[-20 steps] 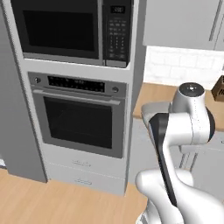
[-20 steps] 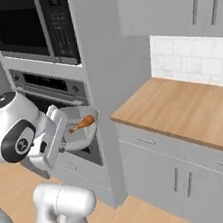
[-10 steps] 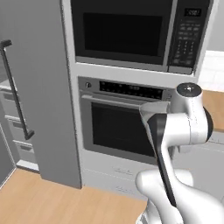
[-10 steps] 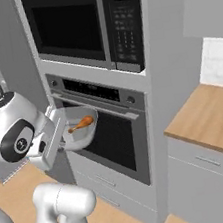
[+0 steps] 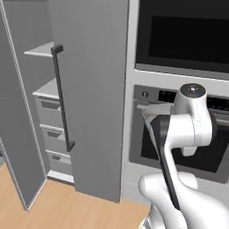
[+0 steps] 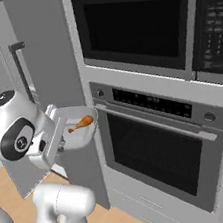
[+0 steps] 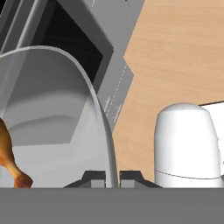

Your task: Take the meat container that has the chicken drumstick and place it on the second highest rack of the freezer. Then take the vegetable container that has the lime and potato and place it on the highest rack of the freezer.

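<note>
- Since the earlier frames, both base views have been swung to the left by the driving base: only a sliver of the wooden counter is still seen, the tiled wall is no longer seen, and the freezer (image 5: 94,89) is now brought in beside the oven (image 6: 164,146).
- Across those frames the meat container (image 6: 76,131) has been kept in the same place relative to the arm.
- In the hand view, the gripper (image 7: 112,177) is seen pressed together on the thin rim of the meat container (image 7: 52,113), with one dark fingertip on each side of the wall.
- The chicken drumstick (image 6: 81,123) is seen lying inside the pale tray, which is held up in front of the oven door and just beside the freezer's side panel.
- In the hand view, the drumstick (image 7: 8,153) is found at the left edge, bone end towards the fingertips.
- The freezer door is stood open, the long black handle (image 5: 61,96) facing the camera being on the closed door beside it.
- Inside, two pale shelf boards are seen one above the other, the upper (image 5: 42,49) and the lower (image 5: 47,89), with grey drawers (image 5: 51,129) below them.
- A microwave (image 6: 136,26) is mounted above the oven.
</note>
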Tool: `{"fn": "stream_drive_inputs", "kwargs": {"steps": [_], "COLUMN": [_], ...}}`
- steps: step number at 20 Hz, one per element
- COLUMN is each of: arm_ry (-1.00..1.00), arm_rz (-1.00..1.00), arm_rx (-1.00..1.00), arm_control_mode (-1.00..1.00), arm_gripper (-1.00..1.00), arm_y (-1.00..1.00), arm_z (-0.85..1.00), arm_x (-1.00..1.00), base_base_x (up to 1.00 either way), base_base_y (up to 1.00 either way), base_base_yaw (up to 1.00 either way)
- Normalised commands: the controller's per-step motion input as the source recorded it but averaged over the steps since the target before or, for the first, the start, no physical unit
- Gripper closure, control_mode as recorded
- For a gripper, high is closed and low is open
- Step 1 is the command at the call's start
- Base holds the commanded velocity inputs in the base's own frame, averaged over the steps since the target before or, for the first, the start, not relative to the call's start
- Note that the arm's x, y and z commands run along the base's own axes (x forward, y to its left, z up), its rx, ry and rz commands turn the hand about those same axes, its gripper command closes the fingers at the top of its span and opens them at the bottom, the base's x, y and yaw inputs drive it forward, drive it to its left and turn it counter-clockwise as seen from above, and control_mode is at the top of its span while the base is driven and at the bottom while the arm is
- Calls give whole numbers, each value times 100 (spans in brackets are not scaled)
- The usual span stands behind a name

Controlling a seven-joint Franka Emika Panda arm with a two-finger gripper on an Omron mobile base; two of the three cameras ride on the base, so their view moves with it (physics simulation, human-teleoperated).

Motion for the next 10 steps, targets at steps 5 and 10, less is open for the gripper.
{"fn": "stream_drive_inputs", "kwargs": {"steps": [5, 10], "arm_ry": [0, 0], "arm_rz": [0, 0], "arm_rx": [0, 0], "arm_control_mode": [100, 100], "arm_gripper": [100, 100], "arm_y": [0, 0], "arm_z": [0, 0], "arm_x": [0, 0], "base_base_x": [9, 0], "base_base_y": [100, 100], "base_base_yaw": [-12, -21]}}
